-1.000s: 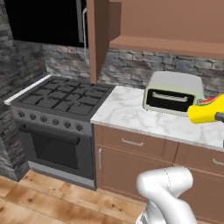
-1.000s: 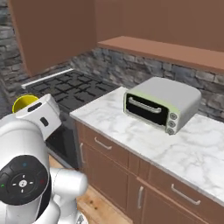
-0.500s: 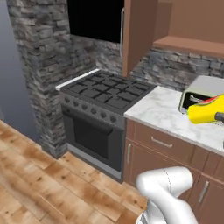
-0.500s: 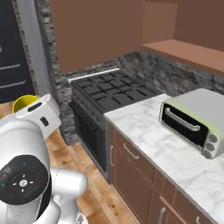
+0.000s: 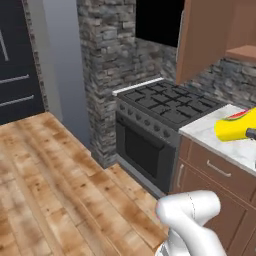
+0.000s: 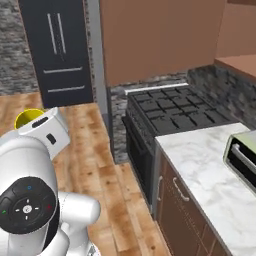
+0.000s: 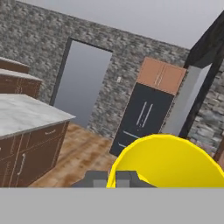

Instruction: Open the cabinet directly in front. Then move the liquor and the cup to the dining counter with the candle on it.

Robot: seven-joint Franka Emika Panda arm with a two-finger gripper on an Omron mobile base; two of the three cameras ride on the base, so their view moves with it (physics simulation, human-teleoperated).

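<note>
Left base view: the yellow cup (image 5: 236,127) hangs on its side at the right edge, over the marble table (image 5: 223,138) just beside the stove (image 5: 167,102). A dark part of the end effector (image 5: 250,133) meets the cup at the frame's edge. The stone wall (image 5: 107,60) rises left of the stove, with wood floor (image 5: 45,185) spread before it.

Right base view: the cup's rim (image 6: 29,118) peeks from behind the white wrist at the left, above the floor. The stove (image 6: 170,111) adjoins the marble table (image 6: 212,175), where a toaster oven (image 6: 242,157) sits at the right edge. A dark fridge (image 6: 57,50) stands far back.

Hand view: the end effector (image 7: 117,178) is closed on the cup (image 7: 168,162), whose yellow bulk sits against the fingertips. Beyond are a marble-topped table (image 7: 24,114), a tall dark fridge (image 7: 142,116) and a doorway (image 7: 83,85).
</note>
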